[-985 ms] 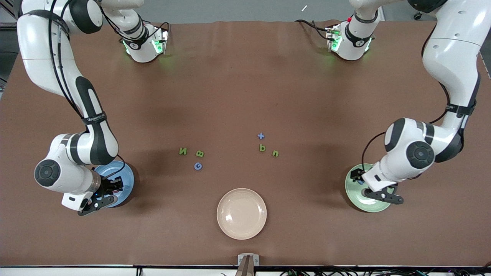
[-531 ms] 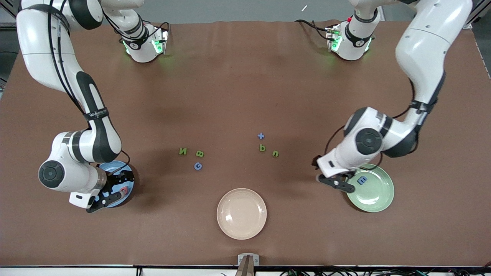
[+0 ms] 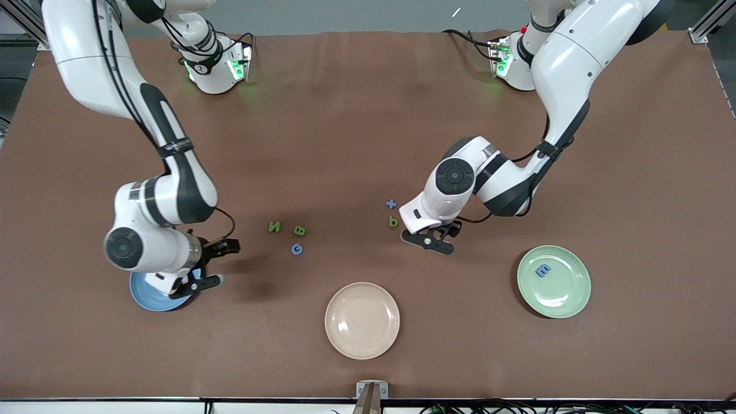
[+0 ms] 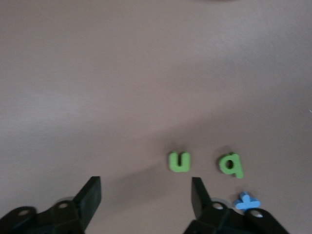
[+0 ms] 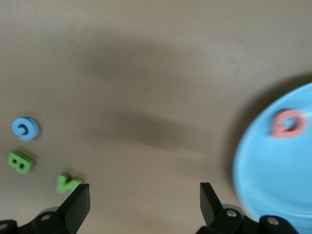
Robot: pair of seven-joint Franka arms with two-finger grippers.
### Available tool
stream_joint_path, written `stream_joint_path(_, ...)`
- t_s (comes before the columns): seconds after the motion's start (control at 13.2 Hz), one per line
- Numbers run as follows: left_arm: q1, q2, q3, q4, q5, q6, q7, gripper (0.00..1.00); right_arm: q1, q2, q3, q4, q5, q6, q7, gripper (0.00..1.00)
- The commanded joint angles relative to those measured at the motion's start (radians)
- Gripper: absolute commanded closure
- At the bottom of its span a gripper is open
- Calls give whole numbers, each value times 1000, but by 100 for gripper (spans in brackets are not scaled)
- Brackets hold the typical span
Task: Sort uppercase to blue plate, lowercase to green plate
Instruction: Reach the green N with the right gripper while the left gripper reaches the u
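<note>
Right claw (image 3: 214,263): positioned above the counter (image 3: 345,132) at the edge of the blue plate (image 3: 150,298), on the side toward the loose capitals. Its jaws stand wide apart and carry nothing. The right arm covers most of this plate in the front view; the right wrist view shows a pink-red letter (image 5: 287,123) lying on the blue plate surface.

Uppercase group, on the bare counter between the right claw and the counter centre: green N (image 3: 274,227), green B (image 3: 299,230) just beside it, and blue G (image 3: 296,249) just beside the B, nearer to the front camera.

Cream plate (image 3: 362,320): at the counter edge closest to the front camera, midway between the two arms' ends. It holds nothing.

Lowercase group: blue cross (image 3: 391,203), with the green p-like letter (image 3: 393,222) near it and closer to the front camera. The green u-like letter (image 4: 179,162) is hidden under the left arm in the front view; the left wrist view shows it beside the p-like letter.

Left claw (image 3: 435,237): above the counter, over the u-like letter. Jaws are open and hold nothing.

Green plate (image 3: 554,281): toward the left arm's end. A blue E-like piece (image 3: 542,269) lies on it
</note>
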Motion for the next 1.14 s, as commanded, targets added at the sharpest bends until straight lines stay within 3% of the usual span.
stream_joint_path(0.0, -30, 32, 14, 2, 18, 52, -23, 24, 84, -51, -9, -159, 18, 135, 161, 1)
stream_joint_path(0.23, -75, 61, 53, 4, 82, 88, -50, 26, 130, -48, -10, -205, 17, 193, 259, 1)
stream_joint_path(0.61, -79, 104, 55, 4, 118, 123, -78, 31, 148, -53, -10, -265, 17, 205, 295, 1)
stream_joint_path(0.83, -81, 118, 55, 7, 118, 141, -78, 36, 150, -59, -10, -311, 17, 246, 303, 16)
stream_joint_path(0.99, -79, 118, 55, 5, 119, 146, -77, 51, 158, -59, -10, -314, 17, 248, 304, 31)
stream_joint_path(1.06, -79, 117, 55, 2, 119, 144, -77, 66, 161, -62, -10, -317, 17, 245, 304, 38)
